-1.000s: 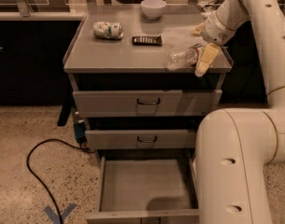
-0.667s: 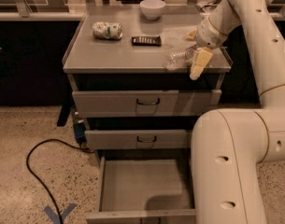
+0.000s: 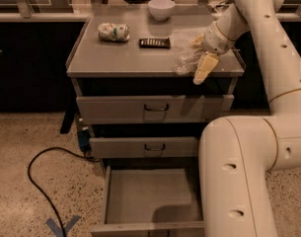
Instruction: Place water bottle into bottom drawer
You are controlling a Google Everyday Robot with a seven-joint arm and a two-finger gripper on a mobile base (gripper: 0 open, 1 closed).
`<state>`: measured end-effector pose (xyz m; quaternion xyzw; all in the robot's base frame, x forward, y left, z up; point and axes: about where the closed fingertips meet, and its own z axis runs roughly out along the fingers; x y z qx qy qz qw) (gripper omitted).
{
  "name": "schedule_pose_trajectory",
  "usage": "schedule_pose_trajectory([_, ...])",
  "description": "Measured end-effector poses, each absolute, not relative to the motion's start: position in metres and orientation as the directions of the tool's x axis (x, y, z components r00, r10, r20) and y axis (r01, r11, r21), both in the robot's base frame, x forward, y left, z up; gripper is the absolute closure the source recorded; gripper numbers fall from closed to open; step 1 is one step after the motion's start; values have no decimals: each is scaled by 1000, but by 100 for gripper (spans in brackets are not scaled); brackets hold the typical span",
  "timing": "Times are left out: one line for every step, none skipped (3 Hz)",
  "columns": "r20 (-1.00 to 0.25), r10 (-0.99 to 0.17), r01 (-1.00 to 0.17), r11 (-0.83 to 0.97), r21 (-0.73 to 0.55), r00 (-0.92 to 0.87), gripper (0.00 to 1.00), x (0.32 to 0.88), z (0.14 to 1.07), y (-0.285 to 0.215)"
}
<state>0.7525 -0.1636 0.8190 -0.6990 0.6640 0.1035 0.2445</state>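
Hand (image 3: 201, 56) nearer cabinet edge (image 3: 140, 74), at water bottle (image 3: 185, 63)

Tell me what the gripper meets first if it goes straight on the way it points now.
Most likely the water bottle: the gripper, over the front right corner of the cabinet top, points at it from close alongside. Depth is unclear, so the two may already touch.

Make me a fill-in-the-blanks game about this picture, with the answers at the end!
1. The gripper is beside the water bottle on ____ of the cabinet.
2. The bottom drawer is pulled ____.
3. The bowl at the back is coloured ____.
Missing words: top; open; white.
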Motion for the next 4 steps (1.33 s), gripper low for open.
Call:
schedule_pose_trajectory([-475, -875, -975, 12, -224, 98, 41, 761, 817, -160])
schedule_pose_trajectory([-477, -873, -972, 18, -236, 99, 64, 766, 819, -157])
schedule_pose_trajectory([-483, -869, -964, 32, -264, 104, 89, 774, 823, -148])
schedule_pose_trajectory([-483, -869, -964, 32, -264, 104, 100, 774, 827, -148])
